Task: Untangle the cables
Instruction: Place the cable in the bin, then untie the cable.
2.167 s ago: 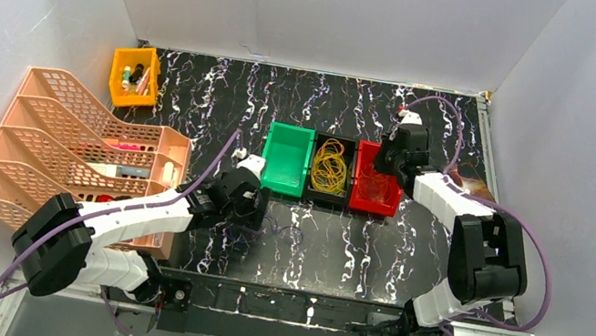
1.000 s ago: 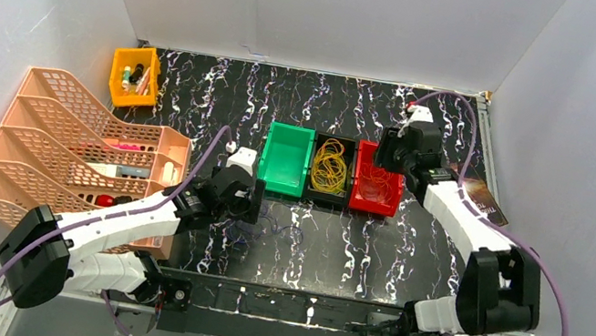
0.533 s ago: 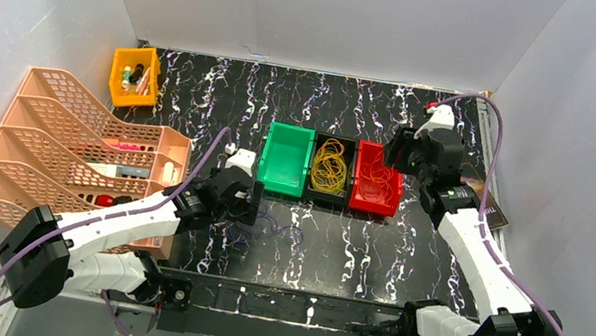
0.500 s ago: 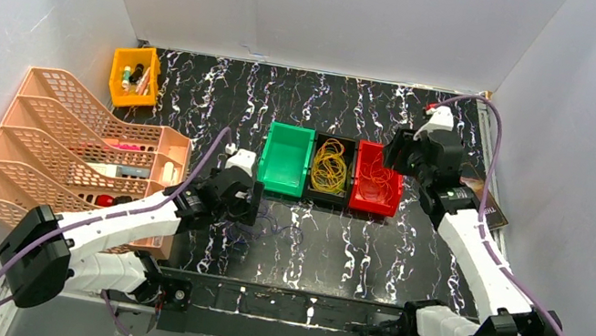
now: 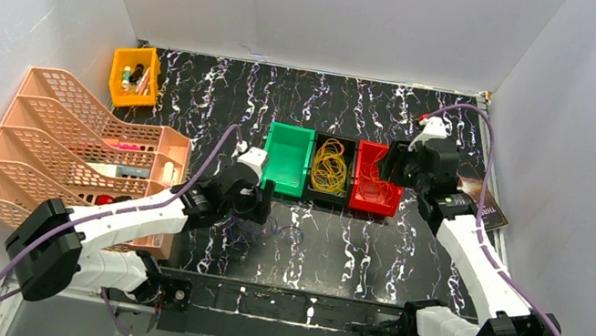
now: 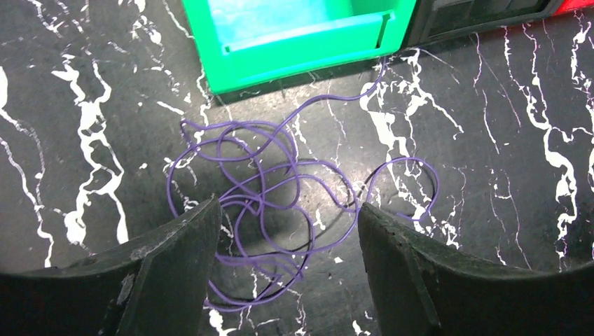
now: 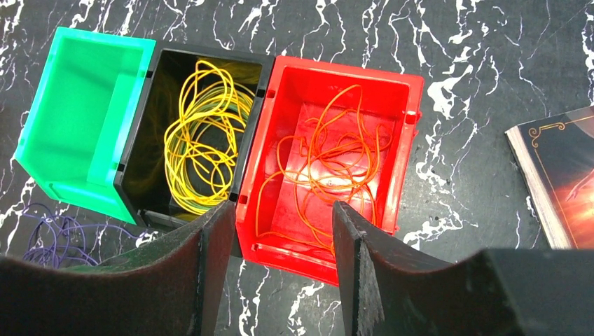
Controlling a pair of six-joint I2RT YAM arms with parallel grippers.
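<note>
Both arms have shifted slightly: left gripper [image 6: 287, 210] hangs, jaws open and empty, over the purple cables [image 6: 270, 183] tangled on the table [image 6: 525, 245] by the green bin [image 6: 301, 52]; right gripper [image 7: 281, 206], jaws also open, overlooks orange cables [image 7: 329, 168]. Closing blind could cinch several loops.

Cable tangle [image 6: 280, 203] before leftmost bin [image 6: 301, 59]

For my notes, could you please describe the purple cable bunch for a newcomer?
Three bins stand side by side on the table. Just off the green bin's near wall lies the purple cable bunch, the only bunch outside a bin.
</note>
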